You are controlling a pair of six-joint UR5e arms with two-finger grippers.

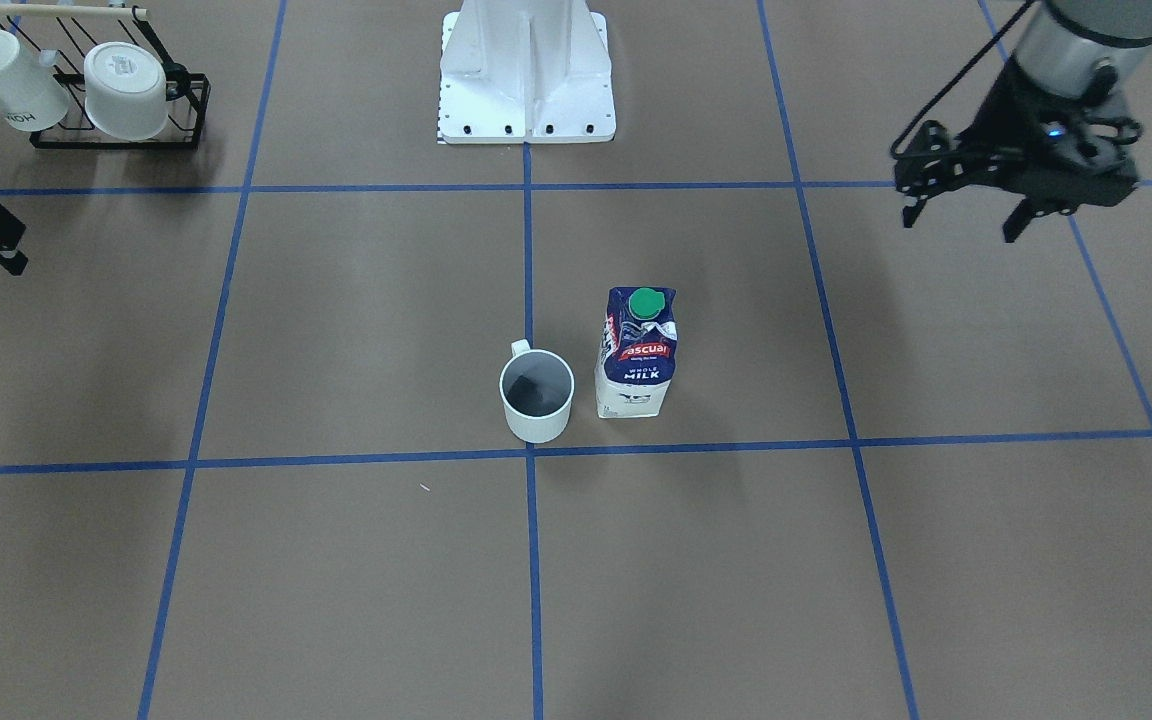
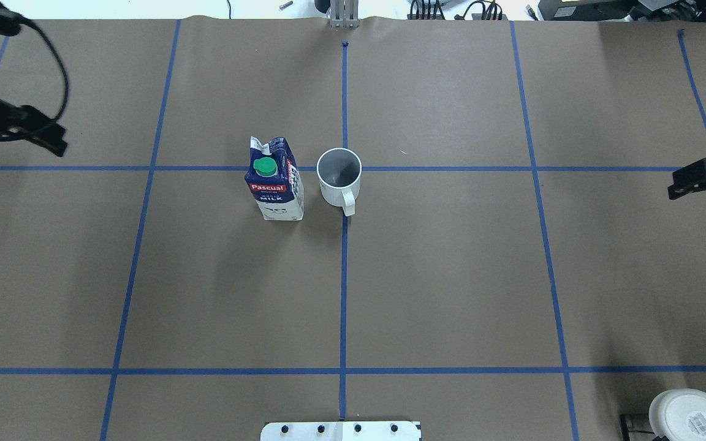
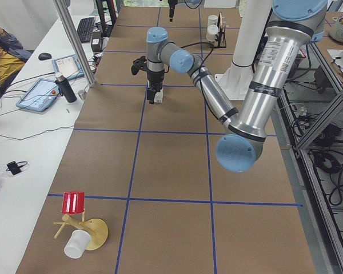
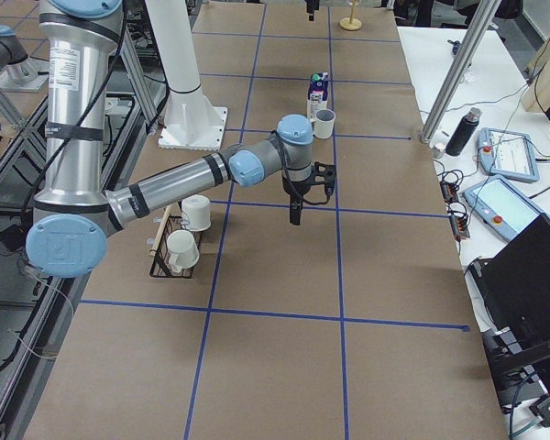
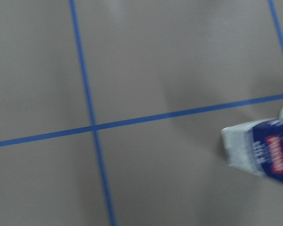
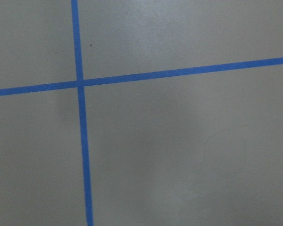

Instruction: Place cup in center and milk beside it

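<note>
The plain white cup (image 1: pixel 536 395) stands upright at the tape cross in the middle of the table (image 2: pixel 344 168), handle toward the robot base. It also shows from overhead (image 2: pixel 339 176). The milk carton (image 1: pixel 638 355) stands upright right beside it, a small gap between them (image 2: pixel 273 187). My left gripper (image 1: pixel 964 218) hangs open and empty, high and far to the side of the carton. The left wrist view catches the carton's edge (image 5: pixel 264 155). My right gripper (image 2: pixel 693 180) looks open and empty at the opposite table edge. The right wrist view shows only tape lines.
A black wire rack (image 1: pixel 186 110) holds a lettered white mug (image 1: pixel 21 85) and a wider white cup (image 1: pixel 126 90) near the base corner. The white robot base (image 1: pixel 526 80) stands at the table edge. A red cup on a wooden stand (image 3: pixel 74 202) sits at the far left end.
</note>
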